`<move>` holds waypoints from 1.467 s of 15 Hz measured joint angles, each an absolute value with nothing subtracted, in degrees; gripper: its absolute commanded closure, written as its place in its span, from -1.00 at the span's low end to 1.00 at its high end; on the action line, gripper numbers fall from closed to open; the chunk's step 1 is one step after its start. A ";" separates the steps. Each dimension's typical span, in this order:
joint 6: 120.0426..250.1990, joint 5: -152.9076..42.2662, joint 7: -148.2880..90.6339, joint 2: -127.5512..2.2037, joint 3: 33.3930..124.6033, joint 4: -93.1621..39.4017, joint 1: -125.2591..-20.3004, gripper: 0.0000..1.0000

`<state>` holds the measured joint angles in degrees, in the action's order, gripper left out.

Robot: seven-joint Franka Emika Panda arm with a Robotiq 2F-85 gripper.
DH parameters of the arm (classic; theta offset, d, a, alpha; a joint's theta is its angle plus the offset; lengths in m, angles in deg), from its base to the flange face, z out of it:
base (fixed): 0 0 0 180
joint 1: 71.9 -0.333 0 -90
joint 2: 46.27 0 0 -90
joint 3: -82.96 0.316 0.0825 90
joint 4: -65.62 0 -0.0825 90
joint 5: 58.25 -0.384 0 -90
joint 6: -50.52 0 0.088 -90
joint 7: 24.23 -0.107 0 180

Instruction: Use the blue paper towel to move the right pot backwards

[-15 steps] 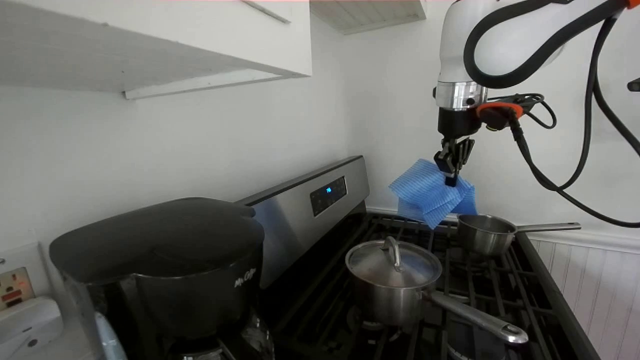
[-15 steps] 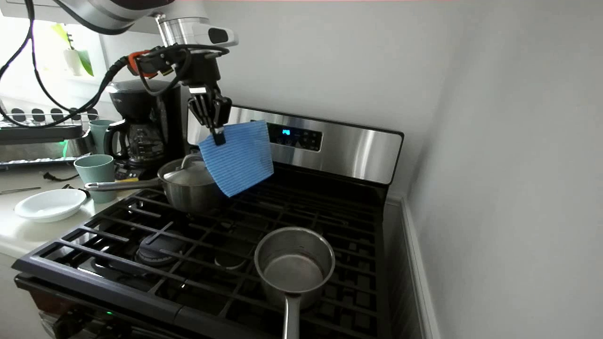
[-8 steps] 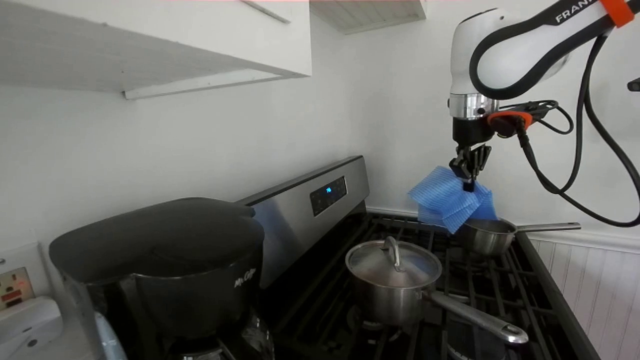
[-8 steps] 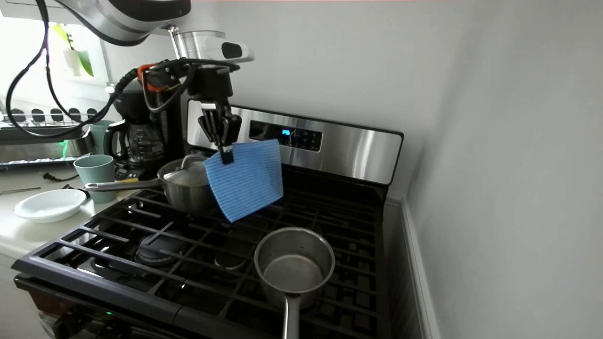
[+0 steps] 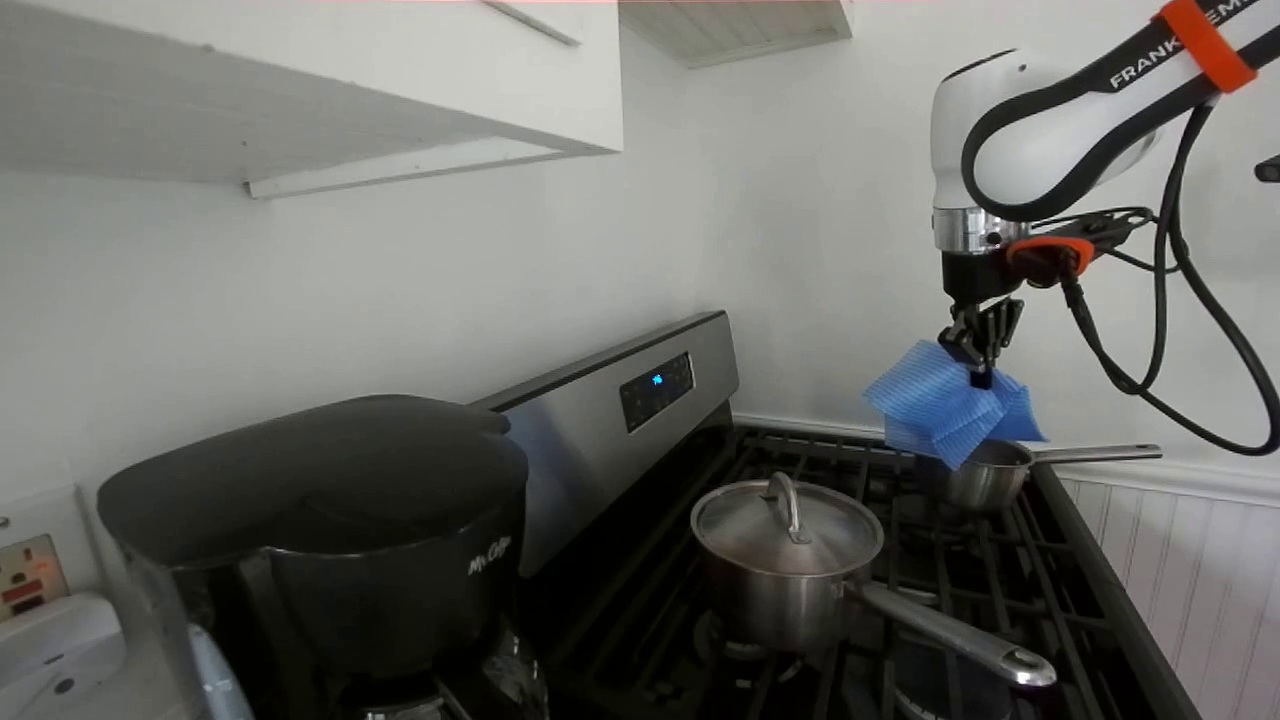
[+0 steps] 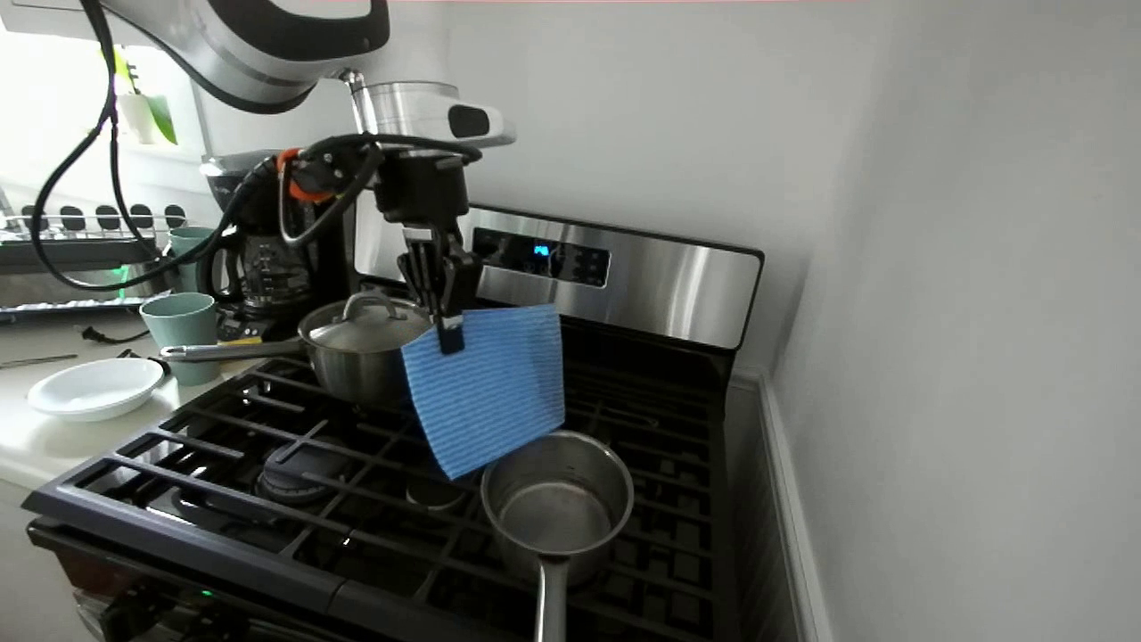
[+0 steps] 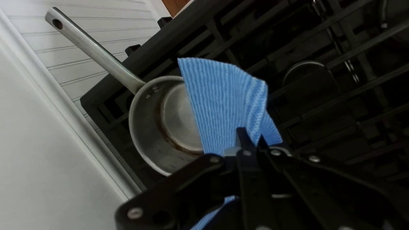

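Right pot (image 6: pixel 557 508) sits upright and lidless near the front right corner of the table (image 6: pixel 192 542), a gas stovetop. Its long axis runs with the handle (image 7: pixel 95 51), roughly from back to front and out past the front edge. From the jaws, the pot lies below, towards the front edge and somewhat towards the right edge; so the jaws hang behind the handle, which looks the wrong side for a push towards the back edge. They are closed up on the blue paper towel (image 6: pixel 495 388), pinching it with most of the cloth hanging free; its lower edge overlaps the pot's rim in both exterior views, though whether it touches I cannot tell. My judgement is that the jaws must go down with the towel to the near rim of the pot, then drive back along that same axis. Going down could put cloth inside the pot or nudge it sideways. The lidded pot (image 6: pixel 357 361), nearer the back left corner, looks well clear of that line.
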<state>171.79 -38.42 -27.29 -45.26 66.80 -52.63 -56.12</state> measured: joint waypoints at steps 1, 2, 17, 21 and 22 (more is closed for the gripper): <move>171.79 -38.34 -27.06 -45.61 66.53 -52.63 -55.95 0.99; 171.83 -38.34 -26.83 -46.03 66.32 -52.62 -55.81 0.99; 184.42 -38.34 -16.14 -55.73 64.46 -51.14 -53.83 0.38; 186.13 -38.34 -14.33 -57.02 64.44 -50.97 -53.42 -0.04; 186.34 -38.34 -14.09 -57.29 64.44 -50.92 -53.35 -0.20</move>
